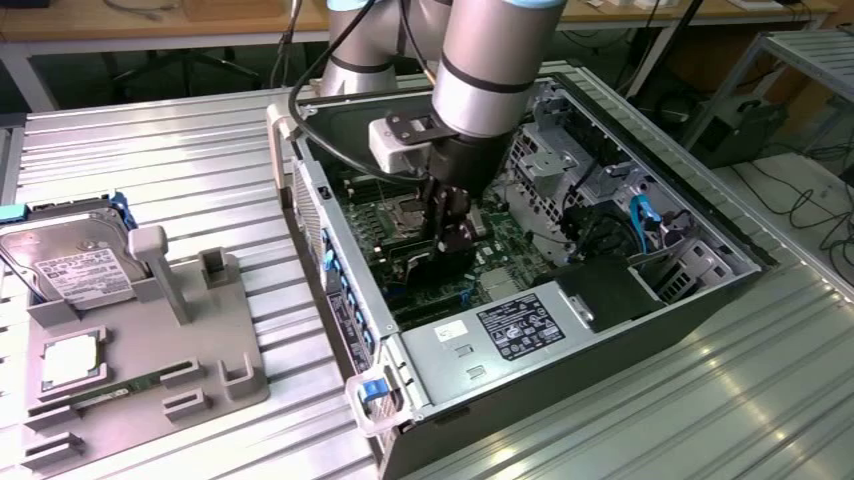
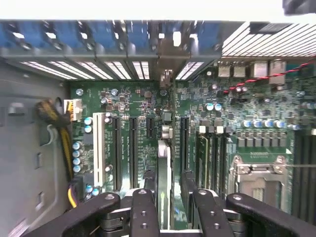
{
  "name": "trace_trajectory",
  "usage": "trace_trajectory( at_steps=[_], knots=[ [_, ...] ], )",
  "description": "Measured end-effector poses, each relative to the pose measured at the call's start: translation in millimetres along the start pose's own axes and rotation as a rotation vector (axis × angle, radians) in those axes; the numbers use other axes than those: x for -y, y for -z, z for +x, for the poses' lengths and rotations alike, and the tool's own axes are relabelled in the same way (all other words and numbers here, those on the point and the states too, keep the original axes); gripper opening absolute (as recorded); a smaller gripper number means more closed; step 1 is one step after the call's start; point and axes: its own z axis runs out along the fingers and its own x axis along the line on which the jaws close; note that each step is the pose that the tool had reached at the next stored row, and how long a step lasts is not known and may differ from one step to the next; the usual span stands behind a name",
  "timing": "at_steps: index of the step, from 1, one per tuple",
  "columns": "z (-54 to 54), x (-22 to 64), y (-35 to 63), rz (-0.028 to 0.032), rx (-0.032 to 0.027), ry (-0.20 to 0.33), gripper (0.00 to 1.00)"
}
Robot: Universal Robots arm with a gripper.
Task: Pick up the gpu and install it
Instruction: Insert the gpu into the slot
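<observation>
Deep inside the open computer case (image 1: pixel 694 215), low over the green board (image 2: pixel 123 98). Pincer (image 2: pixel 170 178) a little apart, one black finger (image 2: pixel 144 207) close against the gpu (image 2: pixel 164 158), the other finger (image 2: pixel 205 210) standing off with a thin gap. Not clamped tight, as far as can be judged.

Standing on its edge between the two fingers, in line with the long black slots (image 2: pixel 132 148), with one end toward the back wall of the case. Hard to tell whether pushed all the way down into its slot or just resting on top.

Could go wrong in a few ways. Might tip to one side if not fully down, with nothing squeezing it. Might get dragged up or knocked crooked by the finger that sits so close. Might also bump the small silver cans and other tiny parts (image 2: pixel 167 131) crowded just beside it. Could miss the opening at the back wall too, if the end is not lined up.

Looks like a thin strip seen from the wrist view: pale and silvery along the top edge, dark on the side, long and flat like a ruler on its edge.

Out on the tabletop (image 1: pixel 160 140), well apart from the case, a grey holder (image 1: pixel 200 330) with a silver hard drive (image 1: pixel 74 262).
</observation>
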Motion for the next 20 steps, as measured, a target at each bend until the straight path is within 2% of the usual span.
trace_trajectory(
  at_steps=[4, 7, 9, 10, 20],
  knots=[
    [0.0, -0.1, 0.0, 0.0004, 0.0002, 0.0, 0.34],
    [0.0, 0.0, 0.0, 0.0004, 0.0001, 0.0, 0.14],
    [0.0, 0.0, 0.0, 0.0003, 0.0002, 0.0, 0.14],
    [0.0, 0.0, 0.0, 0.0003, 0.0001, 0.0, 0.11],
    [0.0, -0.1, 0.0, 0.0003, 0.0001, 0.0, 0.11]
  ],
)
